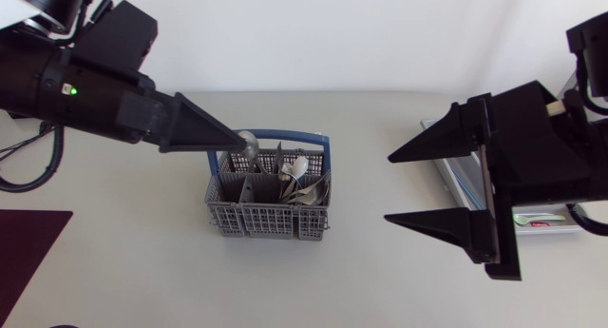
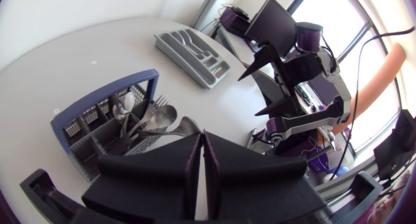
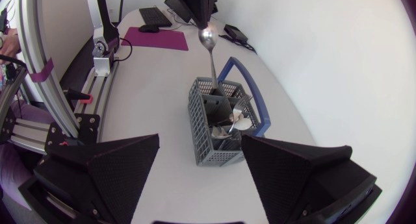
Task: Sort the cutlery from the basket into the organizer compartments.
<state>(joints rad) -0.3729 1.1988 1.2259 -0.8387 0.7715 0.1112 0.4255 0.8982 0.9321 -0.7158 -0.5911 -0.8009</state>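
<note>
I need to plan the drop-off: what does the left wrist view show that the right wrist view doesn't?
Only the left wrist view shows the organizer, beyond the basket. Only the right wrist view shows the spoon full length, left gripper shut on its bowl end, handle down in the basket. Both show the basket and the cutlery in it.

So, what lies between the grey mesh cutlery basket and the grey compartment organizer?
Nothing: the white table is bare between basket and organizer, which shows most clearly in the left wrist view.
</note>
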